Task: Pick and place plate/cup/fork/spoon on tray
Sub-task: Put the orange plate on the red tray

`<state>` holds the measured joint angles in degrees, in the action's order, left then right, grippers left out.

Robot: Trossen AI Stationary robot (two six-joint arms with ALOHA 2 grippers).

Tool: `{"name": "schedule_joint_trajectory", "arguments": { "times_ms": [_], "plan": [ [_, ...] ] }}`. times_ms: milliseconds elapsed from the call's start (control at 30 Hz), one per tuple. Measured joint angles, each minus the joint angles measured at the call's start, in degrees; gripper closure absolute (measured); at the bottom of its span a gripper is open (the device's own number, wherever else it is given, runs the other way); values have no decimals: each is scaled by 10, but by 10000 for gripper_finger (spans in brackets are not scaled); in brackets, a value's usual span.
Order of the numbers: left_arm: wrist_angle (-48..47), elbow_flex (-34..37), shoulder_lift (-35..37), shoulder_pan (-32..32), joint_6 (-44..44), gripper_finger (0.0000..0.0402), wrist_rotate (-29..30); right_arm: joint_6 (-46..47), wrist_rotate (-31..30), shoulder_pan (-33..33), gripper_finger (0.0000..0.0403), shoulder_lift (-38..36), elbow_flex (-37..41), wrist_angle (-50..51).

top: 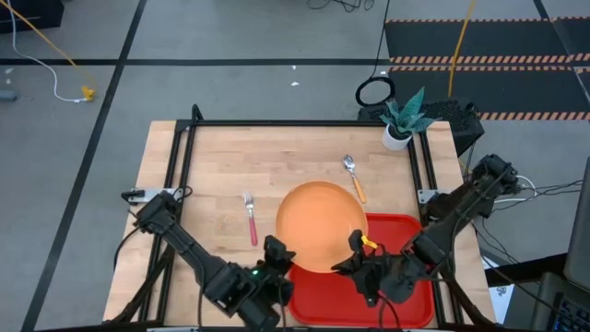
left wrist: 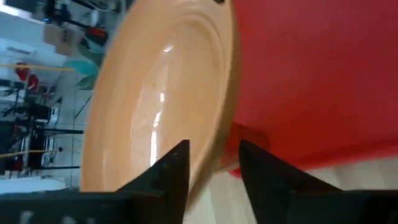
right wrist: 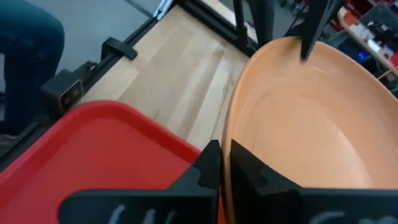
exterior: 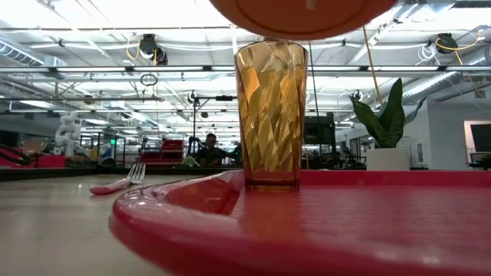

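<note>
The orange plate (top: 318,221) hangs tilted over the table and the far left part of the red tray (top: 406,231). My left gripper (top: 279,254) is opening at its near left rim and my right gripper (top: 358,251) is shut on its near right rim. In the low view the amber cup (exterior: 271,115) stands upright on the tray (exterior: 307,230), with the plate (exterior: 299,15) above it. The fork (top: 251,219) lies on the wood left of the plate. The spoon (top: 353,177) lies on the wood beyond it. My left gripper (left wrist: 214,165) has its two fingers apart around the plate's rim (left wrist: 219,149), one on the plate's hollow side and one on its underside. The fingers come from the table's near side. The plate is lifted clear and tilted. My right gripper (right wrist: 225,162) pinches the plate's rim (right wrist: 227,140) between its two fingers, which stand close together with the thin edge between them. They come from the table's near right. The plate is clear of the tray.
A white pot with a green plant (top: 401,120) stands at the table's far right corner. A black frame (top: 304,123) runs around the table's edges. Bare wood lies at the far and left parts of the table. A person sits in the room beyond (exterior: 209,147).
</note>
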<state>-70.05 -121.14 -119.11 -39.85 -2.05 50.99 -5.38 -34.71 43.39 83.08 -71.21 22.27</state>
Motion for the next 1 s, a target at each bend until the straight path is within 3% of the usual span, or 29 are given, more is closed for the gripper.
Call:
{"name": "schedule_joint_trajectory", "arguments": {
  "times_ms": [267, 433, 800, 1000],
  "plan": [
    [10, 0, 0, -29, -96, 202, 22, 76, -6, 33, 402, -11, -7, 47],
    [1, 0, 0, -47, -155, 200, 22, 168, -5, 62, 402, -27, -7, 89],
    [-4, 0, 0, -53, -153, 199, 26, 419, -41, 170, 403, -33, -6, 199],
    [-1, 0, 0, -48, -161, 199, 26, 494, -75, 228, 403, -12, 4, 203]
  ]
}}
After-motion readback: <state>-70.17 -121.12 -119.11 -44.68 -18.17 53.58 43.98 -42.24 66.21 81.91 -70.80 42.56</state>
